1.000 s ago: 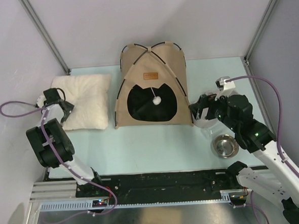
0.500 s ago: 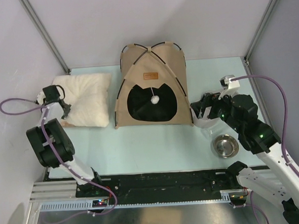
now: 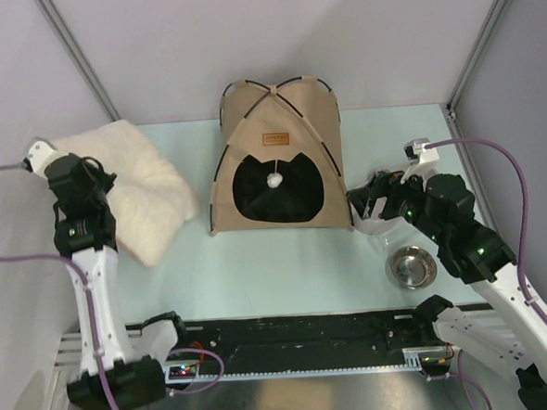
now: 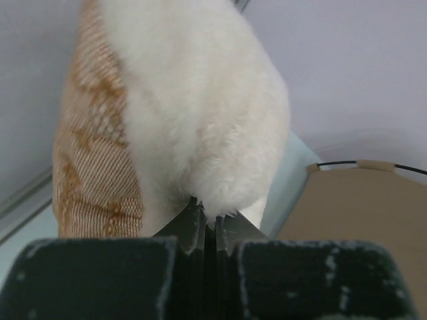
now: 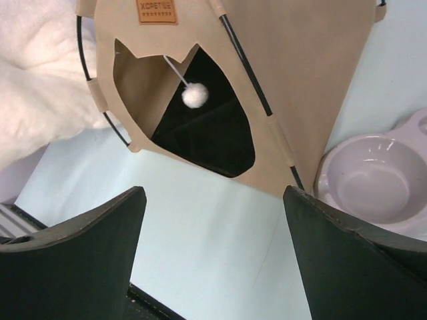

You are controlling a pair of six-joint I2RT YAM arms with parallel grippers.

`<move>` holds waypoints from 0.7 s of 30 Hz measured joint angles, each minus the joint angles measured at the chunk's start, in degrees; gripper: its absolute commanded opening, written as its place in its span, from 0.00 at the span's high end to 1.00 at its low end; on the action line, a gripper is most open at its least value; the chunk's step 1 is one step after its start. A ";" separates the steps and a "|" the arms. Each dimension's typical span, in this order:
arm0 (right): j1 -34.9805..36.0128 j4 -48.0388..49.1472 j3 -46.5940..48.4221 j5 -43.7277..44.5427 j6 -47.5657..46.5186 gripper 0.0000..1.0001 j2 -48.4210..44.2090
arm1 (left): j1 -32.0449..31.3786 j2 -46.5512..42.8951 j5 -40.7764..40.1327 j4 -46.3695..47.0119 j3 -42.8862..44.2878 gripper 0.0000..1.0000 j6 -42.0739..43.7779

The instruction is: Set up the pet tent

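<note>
Cushion (image 3: 128,181) now in shut left gripper (image 4: 208,225)

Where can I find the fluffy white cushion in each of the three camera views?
Top external: the cushion lies at the left.
Left wrist: it fills the upper middle, pinched by the left gripper.
Right wrist: top-left corner.
Shared landmark: the pet tent, centre in top external, lower right in left wrist, top in right wrist.
</note>
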 measured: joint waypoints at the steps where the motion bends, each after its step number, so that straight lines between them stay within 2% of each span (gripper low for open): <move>1: 0.00 0.02 0.04 -0.31 0.02 0.11 0.04 | -0.39 -2.19 0.07 -0.57 0.22 1.00 0.72; 5: 0.39 0.15 0.79 -2.03 0.37 0.11 0.39 | -1.46 -9.84 2.27 -3.19 1.22 1.00 4.00; 11: 1.03 0.72 1.01 -3.58 0.98 0.11 0.37 | -1.68 -18.38 10.54 -5.97 4.33 1.00 6.12; 21: 4.70 3.23 1.05 -4.50 1.84 0.08 0.85 | -1.73 -27.65 20.02 -12.17 11.06 1.00 7.52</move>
